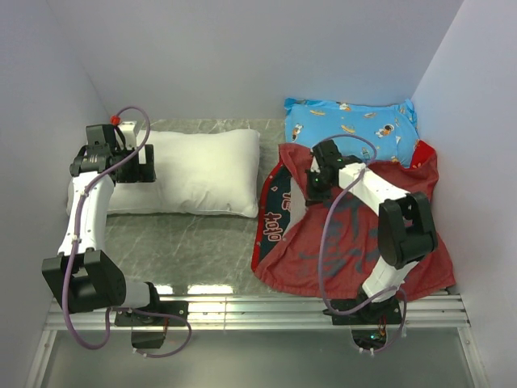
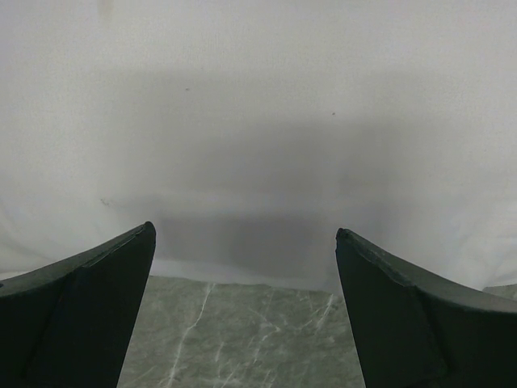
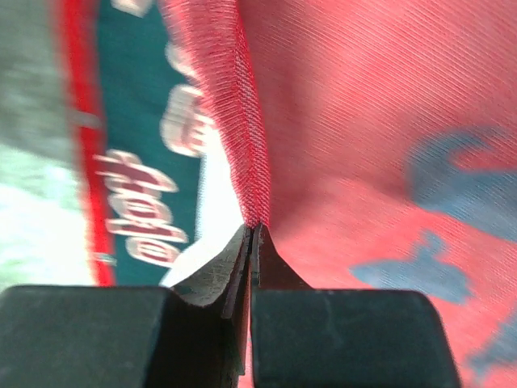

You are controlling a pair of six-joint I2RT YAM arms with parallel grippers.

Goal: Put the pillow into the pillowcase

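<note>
The right jaws are pressed together on a raised fold of the pillowcase, with the red cloth standing up from between the tips. The left jaws are spread wide with nothing between them. They face the left end of the pillow, with bare grey marble surface below them.

There is one pillowcase, lying rumpled over the right half of the surface from the near edge towards the far right corner. Its dull red face with grey markings is up, and a teal band with white lettering shows along its left edge. The right arm reaches across it from the near edge.

There are two pillows. The white pillow lies in the far left part of the surface, its long side along the far edge, its right end nearly touching the pillowcase. The blue pillow is in the far right corner, its near edge under the red cloth. The left arm stretches along the left edge.
</note>
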